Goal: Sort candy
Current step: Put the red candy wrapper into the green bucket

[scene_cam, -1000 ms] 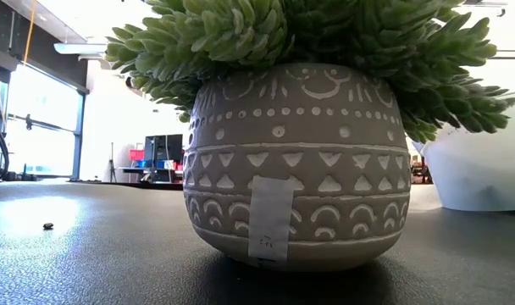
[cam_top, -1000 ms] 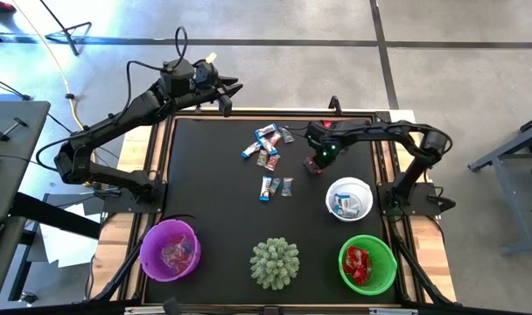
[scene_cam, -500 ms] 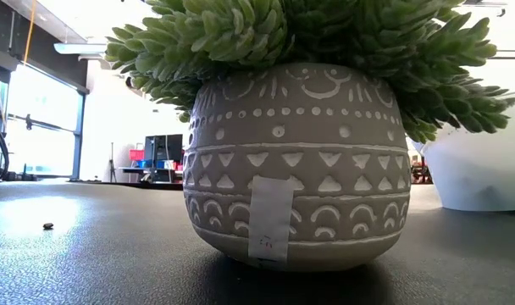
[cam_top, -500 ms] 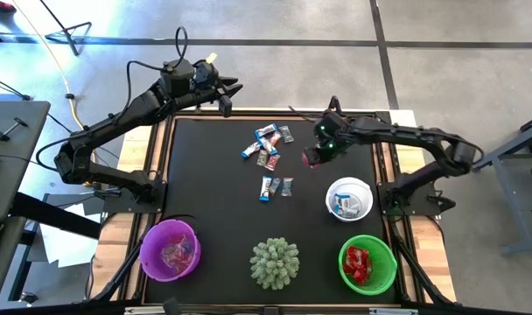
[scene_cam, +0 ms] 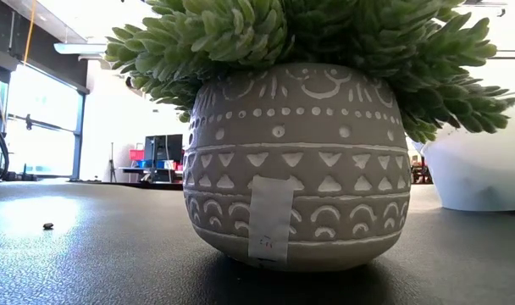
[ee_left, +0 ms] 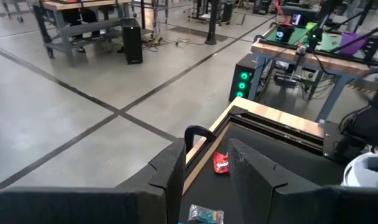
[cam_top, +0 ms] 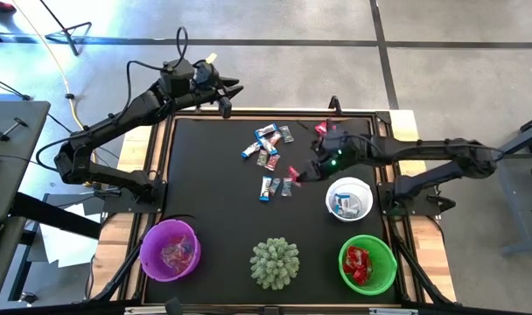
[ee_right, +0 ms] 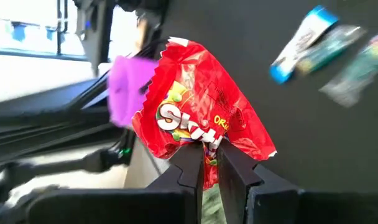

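Observation:
My right gripper [cam_top: 299,172] hovers over the mat's middle right, shut on a red candy [ee_right: 198,118]. More candy lies loose on the black mat: a cluster [cam_top: 266,144] at the far middle, three below it, and a red one [cam_top: 321,129] at the far right. My left gripper [cam_top: 224,94] waits above the mat's far left corner, open, with nothing between its fingers [ee_left: 176,174]. The low view shows neither gripper. My right gripper pinches one end of the red wrapper [ee_right: 206,146] between its two fingertips [ee_right: 192,165]. The fingers come from the table's right, slanting down. The candy sticks out beyond the fingertips, lifted clear of the mat.
A white bowl [cam_top: 349,199] with blue-and-white candy sits just near-right of my right gripper. Further toward the near edge are a green bowl [cam_top: 367,264] with red candy, a purple bowl [cam_top: 170,249], and a spiky plant in a patterned pot [scene_cam: 291,161] between them.
My right gripper has risen off the mat with the red candy, drifted toward the table's left and near edge, and rolled and tipped up. The candy, low by the mat a second ago, now hangs clear of it.

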Action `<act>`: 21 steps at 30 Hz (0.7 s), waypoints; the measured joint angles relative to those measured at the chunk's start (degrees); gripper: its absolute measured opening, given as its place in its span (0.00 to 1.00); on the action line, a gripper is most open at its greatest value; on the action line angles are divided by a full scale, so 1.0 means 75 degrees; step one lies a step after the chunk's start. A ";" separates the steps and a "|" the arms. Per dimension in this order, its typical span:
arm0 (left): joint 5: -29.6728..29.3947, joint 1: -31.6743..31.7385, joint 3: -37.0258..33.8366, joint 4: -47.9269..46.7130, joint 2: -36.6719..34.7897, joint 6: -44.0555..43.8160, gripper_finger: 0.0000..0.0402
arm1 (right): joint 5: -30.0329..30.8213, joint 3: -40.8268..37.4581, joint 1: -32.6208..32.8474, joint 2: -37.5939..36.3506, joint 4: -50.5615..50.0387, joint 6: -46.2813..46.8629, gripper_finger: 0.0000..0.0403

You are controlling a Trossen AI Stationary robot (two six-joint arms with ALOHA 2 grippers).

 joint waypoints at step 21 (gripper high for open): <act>0.0019 0.0258 0.0000 -0.0087 0.0000 0.0140 0.26 | 0.3081 0.5243 0.4562 0.1397 -0.7202 0.4141 0.07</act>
